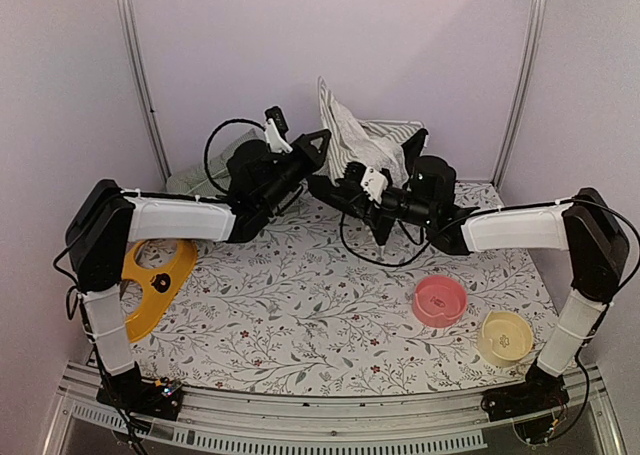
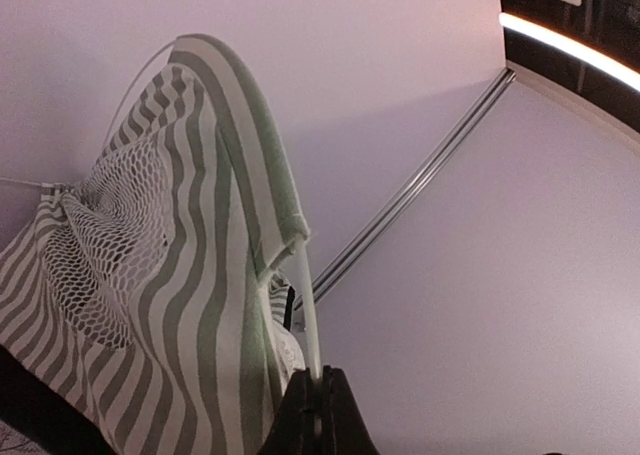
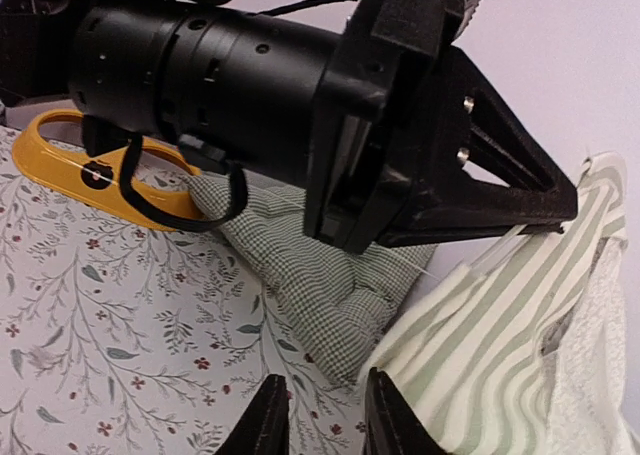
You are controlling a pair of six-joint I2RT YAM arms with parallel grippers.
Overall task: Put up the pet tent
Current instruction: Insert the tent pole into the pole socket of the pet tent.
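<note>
The pet tent [image 1: 362,140], green-and-white striped with white mesh, is held crumpled above the table. In the left wrist view its fabric [image 2: 190,275] rises in an arch, and a thin white pole [image 2: 305,295] comes out of the sleeve. My left gripper [image 2: 322,380] is shut on that pole's end. From the top it [image 1: 322,140] sits at the tent's left edge. My right gripper [image 3: 325,420] is open, high over the tablecloth, with nothing between its fingers. Its right finger [image 3: 388,415] lies against the tent's striped hem [image 3: 500,345]. From above it [image 1: 328,188] is just in front of the left gripper.
A green checked cushion [image 3: 320,285] lies under the left gripper, beside the tent. A yellow plastic piece [image 1: 155,280] is at the left edge. A pink bowl [image 1: 440,300] and a cream bowl [image 1: 505,337] sit front right. A black cable [image 1: 380,255] loops over the cloth.
</note>
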